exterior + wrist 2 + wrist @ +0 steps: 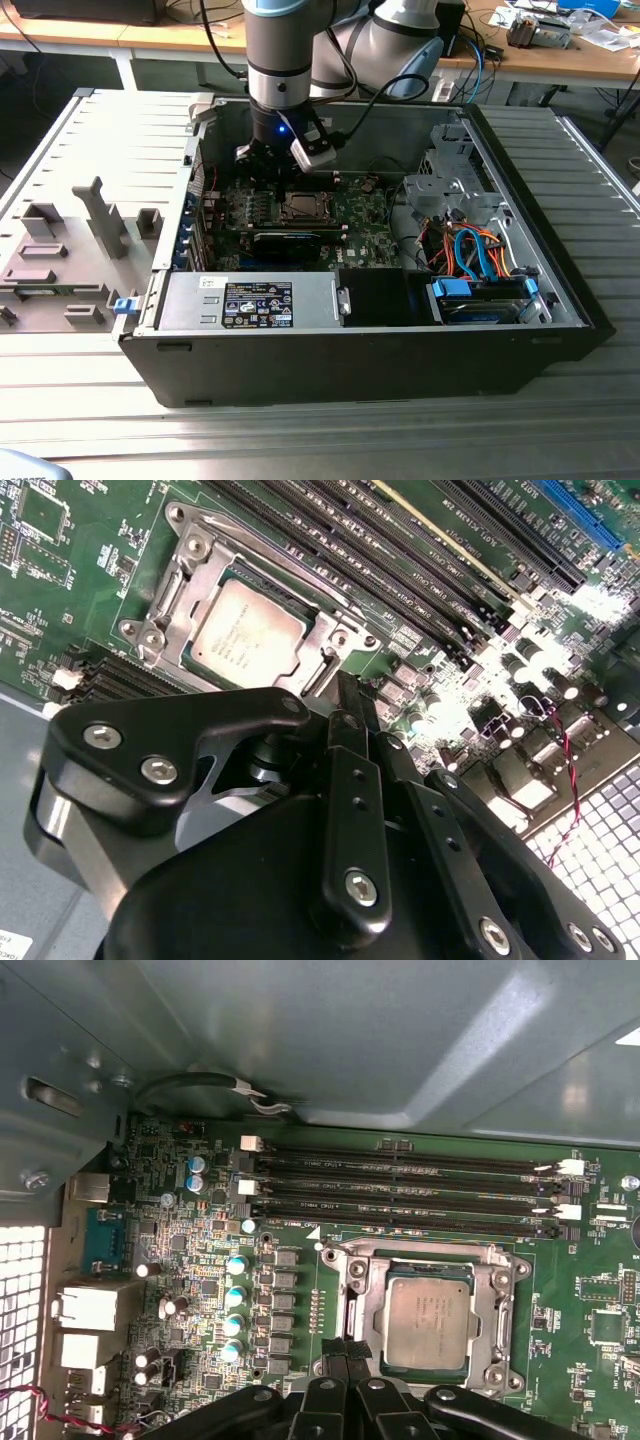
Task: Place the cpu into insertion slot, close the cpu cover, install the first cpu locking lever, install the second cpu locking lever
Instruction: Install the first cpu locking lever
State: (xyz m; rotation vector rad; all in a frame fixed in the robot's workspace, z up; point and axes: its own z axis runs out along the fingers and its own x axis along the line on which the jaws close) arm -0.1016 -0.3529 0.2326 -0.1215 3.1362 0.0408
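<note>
The cpu [427, 1322] [248, 635], a pale silvery square chip, sits in the insertion slot [300, 207] on the green board. The cpu cover [497, 1295] [190, 575], a silver frame with a square window, lies flat around the chip. My gripper [346, 1352] [347, 692] hangs just beside one edge of the socket, low over the board. Its two black fingers are pressed together and hold nothing. A thin metal bar [312, 672] runs along that socket edge next to the fingertips. In the exterior view the arm reaches down into the open computer case, with the gripper [280, 170] behind the socket.
Long black memory slots [400, 1195] run beside the socket, with rows of capacitors [237, 1295] nearby. The case wall [330, 1040] rises close behind them. A power supply [250, 300], a drive cage with orange and blue cables [475, 250] and a grey fixture tray [70, 240] surround the board.
</note>
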